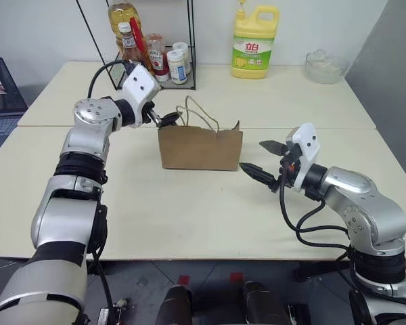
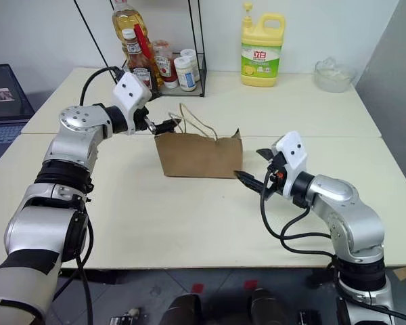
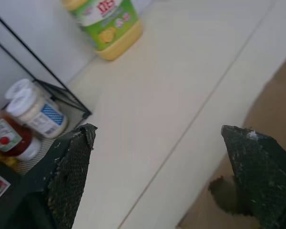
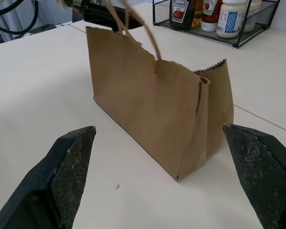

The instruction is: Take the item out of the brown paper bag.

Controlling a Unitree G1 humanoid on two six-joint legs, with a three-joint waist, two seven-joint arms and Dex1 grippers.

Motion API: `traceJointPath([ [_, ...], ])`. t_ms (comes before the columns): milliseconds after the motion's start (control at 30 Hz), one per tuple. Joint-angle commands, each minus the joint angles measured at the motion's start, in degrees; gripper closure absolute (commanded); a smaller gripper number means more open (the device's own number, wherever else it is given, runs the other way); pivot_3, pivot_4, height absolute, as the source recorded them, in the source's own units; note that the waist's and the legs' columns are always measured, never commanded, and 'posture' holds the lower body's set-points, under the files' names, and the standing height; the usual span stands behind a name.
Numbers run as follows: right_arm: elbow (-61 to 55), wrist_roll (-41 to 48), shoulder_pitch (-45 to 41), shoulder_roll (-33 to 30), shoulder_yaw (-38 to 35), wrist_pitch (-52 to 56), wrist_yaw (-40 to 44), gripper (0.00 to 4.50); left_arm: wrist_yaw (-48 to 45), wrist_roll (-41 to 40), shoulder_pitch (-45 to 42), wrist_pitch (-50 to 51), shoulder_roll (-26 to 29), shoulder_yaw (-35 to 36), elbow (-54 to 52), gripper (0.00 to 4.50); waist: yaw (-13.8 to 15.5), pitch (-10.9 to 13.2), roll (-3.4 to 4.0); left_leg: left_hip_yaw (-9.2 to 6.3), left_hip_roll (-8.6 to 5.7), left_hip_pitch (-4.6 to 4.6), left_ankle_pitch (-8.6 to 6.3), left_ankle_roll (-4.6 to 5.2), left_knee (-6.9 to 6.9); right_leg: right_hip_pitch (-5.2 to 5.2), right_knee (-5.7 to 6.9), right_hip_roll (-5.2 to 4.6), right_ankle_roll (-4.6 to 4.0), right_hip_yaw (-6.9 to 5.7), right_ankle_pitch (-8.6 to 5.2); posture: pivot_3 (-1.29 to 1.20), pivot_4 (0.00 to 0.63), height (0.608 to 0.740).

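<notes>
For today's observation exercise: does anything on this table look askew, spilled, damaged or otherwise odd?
Nothing spilled or toppled. The brown paper bag stands upright on the table, only somewhat creased, with an uneven top edge. Both the left hand and the right hand are open and hold nothing.

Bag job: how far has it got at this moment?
Done: nothing yet. The bag stands upright on the table, and the item can't be seen, so it is presumably inside. In hand: the left claw, open, sits at the bag's upper left corner near the handles; the right claw, open and empty, faces its right end. Left: reaching in, gripping and lifting out.
</notes>
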Motion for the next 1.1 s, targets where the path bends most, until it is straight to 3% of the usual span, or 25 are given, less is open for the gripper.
traceJointPath([
  [33,-1.0,1.3,0.1,-1.1,-1.0,-2.1,-0.2,0.01,-8.3,-0.9,0.4,3.2,2.6,-0.2,-5.8,0.0,-0.1,0.0,0.0,0.0,0.0,-0.01,0.0,0.0,0.0,-0.01,-0.01,0.0,0.0,0.01,0.0,0.0,0.15,0.74],
  [333,5.9,0.9,-2.1,-2.8,-0.5,-7.1,1.2,0.01,-17.8,-1.9,13.4,17.5,10.2,-0.8,-30.5,0.0,-0.8,0.0,0.0,-0.02,0.04,0.0,0.02,0.03,0.0,-0.01,0.02,0.02,0.0,0.01,0.0,0.0,0.15,0.74],
  [533,8.5,0.9,-2.7,-3.0,-0.1,-9.3,1.4,0.01,-16.1,-4.9,24.4,28.6,12.0,0.7,-47.8,0.0,-1.2,0.0,0.0,-0.04,0.05,0.0,0.02,0.03,0.0,0.02,0.02,0.02,0.0,0.01,0.0,0.0,0.15,0.74],
  [967,8.2,1.0,0.1,-4.1,-0.5,-10.1,1.4,0.01,-15.1,-9.7,30.6,38.3,15.2,1.1,-61.7,0.0,-0.9,0.0,0.0,-0.05,0.04,0.0,0.04,0.06,0.02,0.06,0.02,0.02,0.0,0.0,0.0,0.0,0.15,0.74],
  [1100,7.3,1.4,1.7,-4.8,-1.3,-9.9,1.3,0.01,-17.9,-9.8,32.3,31.0,16.9,0.4,-63.9,0.0,-0.8,0.0,0.0,-0.04,0.04,0.01,0.04,0.06,0.02,0.06,0.02,0.02,0.01,0.01,0.0,0.0,0.15,0.74],
])
